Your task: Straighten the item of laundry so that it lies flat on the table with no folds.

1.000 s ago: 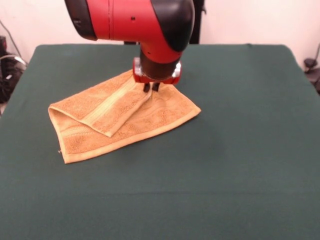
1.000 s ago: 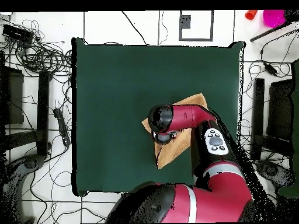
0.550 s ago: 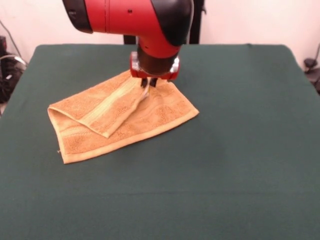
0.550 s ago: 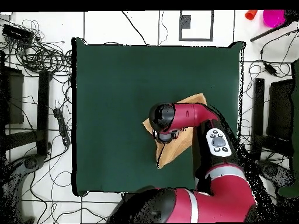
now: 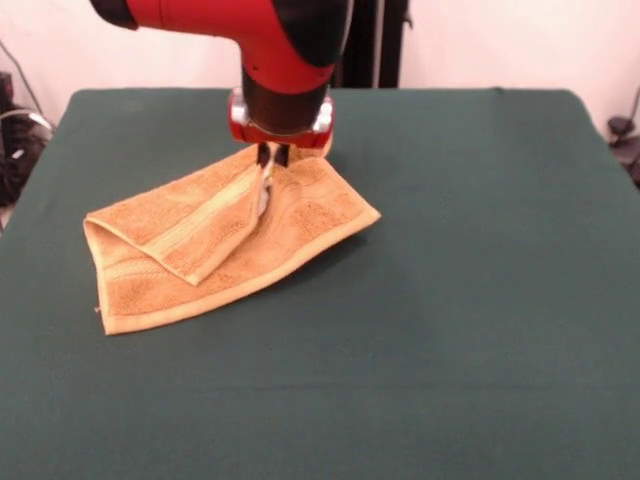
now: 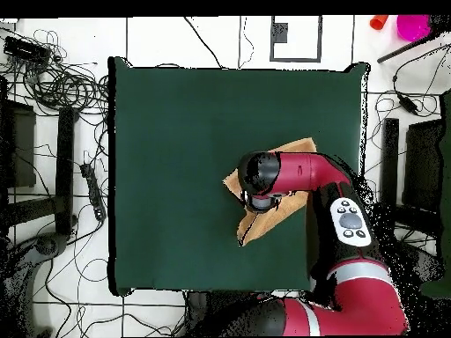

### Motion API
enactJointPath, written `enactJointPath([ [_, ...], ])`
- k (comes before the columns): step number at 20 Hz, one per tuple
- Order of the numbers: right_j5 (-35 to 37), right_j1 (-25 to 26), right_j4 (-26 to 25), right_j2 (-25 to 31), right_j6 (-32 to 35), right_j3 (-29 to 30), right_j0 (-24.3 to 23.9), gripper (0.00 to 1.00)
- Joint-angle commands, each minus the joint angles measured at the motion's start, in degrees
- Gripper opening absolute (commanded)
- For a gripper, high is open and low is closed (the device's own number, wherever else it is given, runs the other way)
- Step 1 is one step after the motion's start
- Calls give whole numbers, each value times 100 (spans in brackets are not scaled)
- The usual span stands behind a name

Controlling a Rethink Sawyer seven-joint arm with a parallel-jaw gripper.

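Front view: gripper (image 5: 272,157) pinching folded flap of towel (image 5: 225,240), fingers closed on cloth, lifting it. Soft, floppy, light terry sagging toward 7 o'clock on table (image 5: 480,300); best grabbing flap corner.

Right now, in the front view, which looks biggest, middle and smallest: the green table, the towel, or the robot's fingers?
1. The table, by far.
2. The towel, folded over itself.
3. The fingers, pinched on the towel's fold; the cloth hides only their tips.
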Motion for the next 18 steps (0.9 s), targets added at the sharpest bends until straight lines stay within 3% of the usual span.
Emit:
enactJointPath([
  [1,455,-13,196,672,-582,-96,90,0],
  [11,176,-28,185,617,-291,55,131,0],
  [18,120,165,294,522,219,-204,295,0],
])
